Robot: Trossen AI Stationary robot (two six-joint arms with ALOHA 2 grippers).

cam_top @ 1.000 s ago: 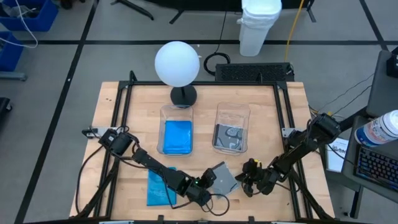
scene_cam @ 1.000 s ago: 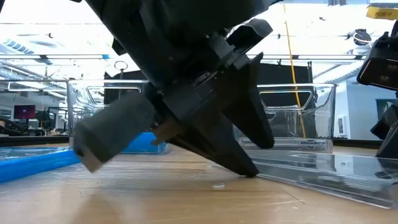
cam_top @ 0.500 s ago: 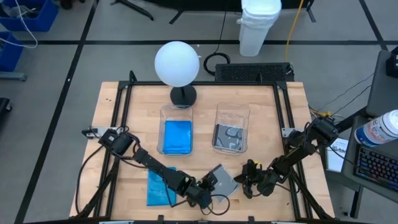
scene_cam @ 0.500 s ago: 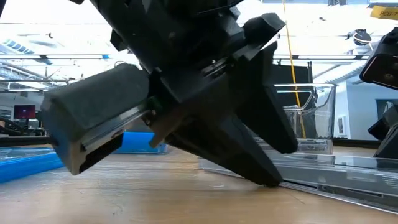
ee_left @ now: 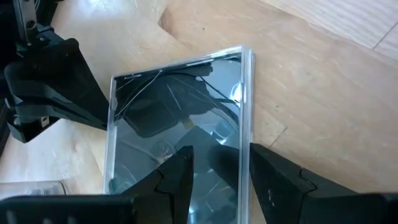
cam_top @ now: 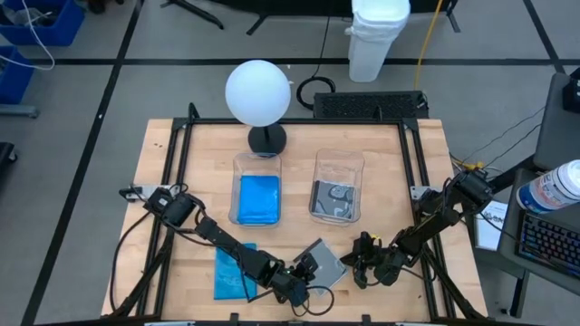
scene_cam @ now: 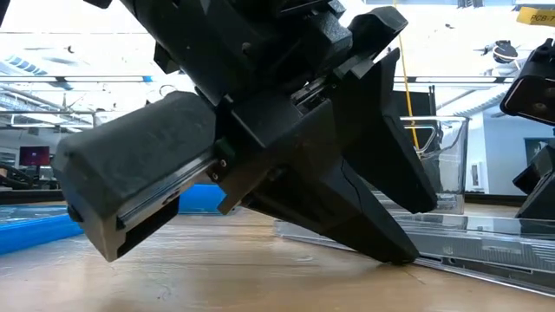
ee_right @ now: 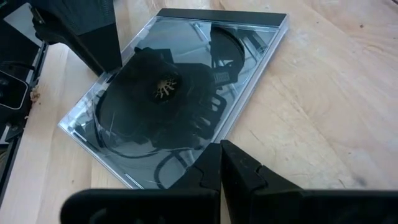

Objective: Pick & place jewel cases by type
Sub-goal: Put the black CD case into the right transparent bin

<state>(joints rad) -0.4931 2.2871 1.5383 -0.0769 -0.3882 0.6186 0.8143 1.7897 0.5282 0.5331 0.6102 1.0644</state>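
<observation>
The left gripper (ee_left: 214, 163) stands part-open, its fingers straddling the near edge of the clear jewel case (ee_left: 177, 118) lying flat on the table (ee_left: 323, 81) — not yet clamped. The right gripper (ee_right: 221, 163), pressed closed and empty, sits just beside it. The case looks light, stiff, slick, brittle — best pinched at an edge.

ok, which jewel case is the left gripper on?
The loose clear case at the table's front, between both grippers. Left gripper has its fingers over that case's edge. The blue case lies loose beside the left arm, untouched.
</observation>
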